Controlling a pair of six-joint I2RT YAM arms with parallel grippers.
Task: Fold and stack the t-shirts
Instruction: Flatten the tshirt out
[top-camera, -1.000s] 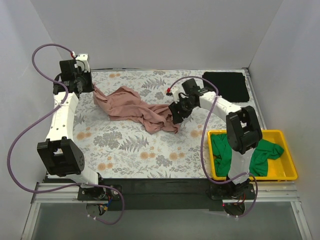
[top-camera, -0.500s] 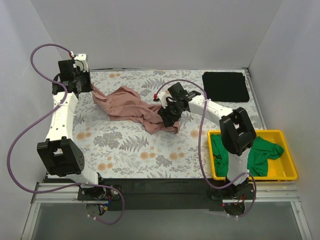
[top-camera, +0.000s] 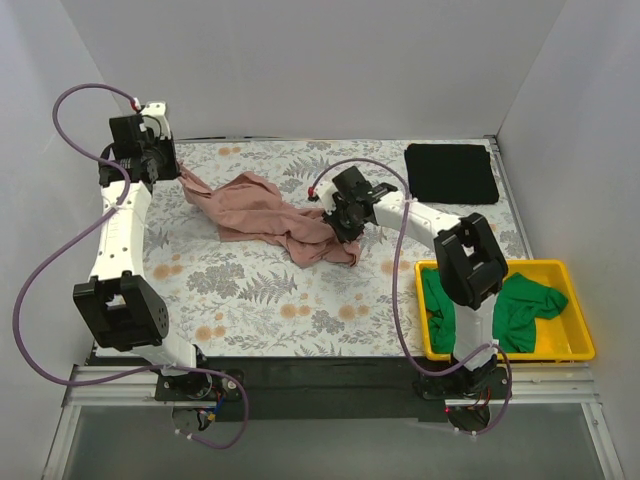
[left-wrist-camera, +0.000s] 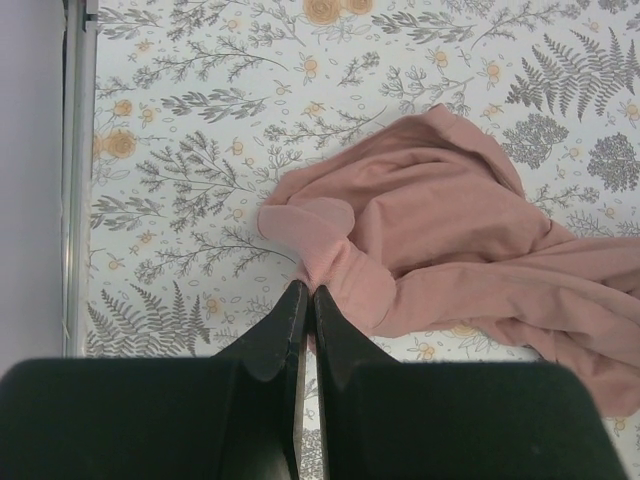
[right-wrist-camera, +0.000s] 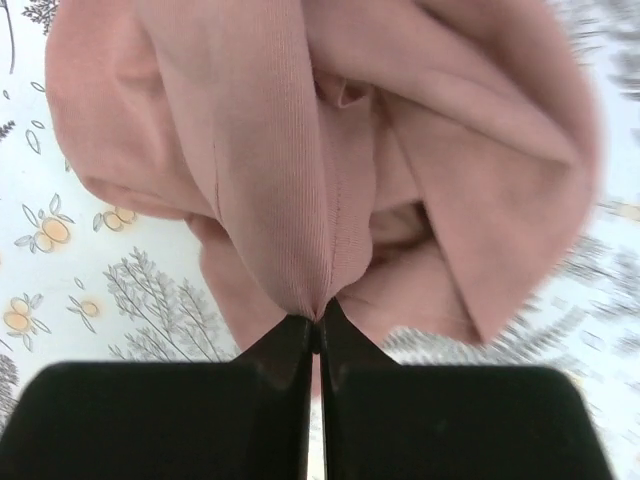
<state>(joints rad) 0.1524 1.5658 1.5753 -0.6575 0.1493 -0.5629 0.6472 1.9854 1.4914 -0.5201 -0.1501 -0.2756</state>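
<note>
A crumpled dusty pink t-shirt (top-camera: 265, 215) lies across the middle of the floral table covering. My left gripper (top-camera: 180, 172) is shut on its far left corner, and the wrist view shows the left gripper (left-wrist-camera: 309, 295) pinching a bunched fold of the pink t-shirt (left-wrist-camera: 450, 230). My right gripper (top-camera: 335, 225) is shut on the shirt's right end; in its wrist view the right gripper (right-wrist-camera: 317, 322) clamps a ribbed seam of the pink t-shirt (right-wrist-camera: 300, 140). A folded black t-shirt (top-camera: 452, 171) lies flat at the back right. A bright green t-shirt (top-camera: 520, 305) is heaped in the yellow bin.
The yellow plastic bin (top-camera: 580, 340) sits at the front right beside the right arm's base. Grey walls close in the table on the left, back and right. A metal rail (left-wrist-camera: 78, 180) runs along the table's left edge.
My right gripper moved left onto the pink shirt's right end and went from open to shut on it. The left gripper shifted slightly left and back, still holding its corner.
</note>
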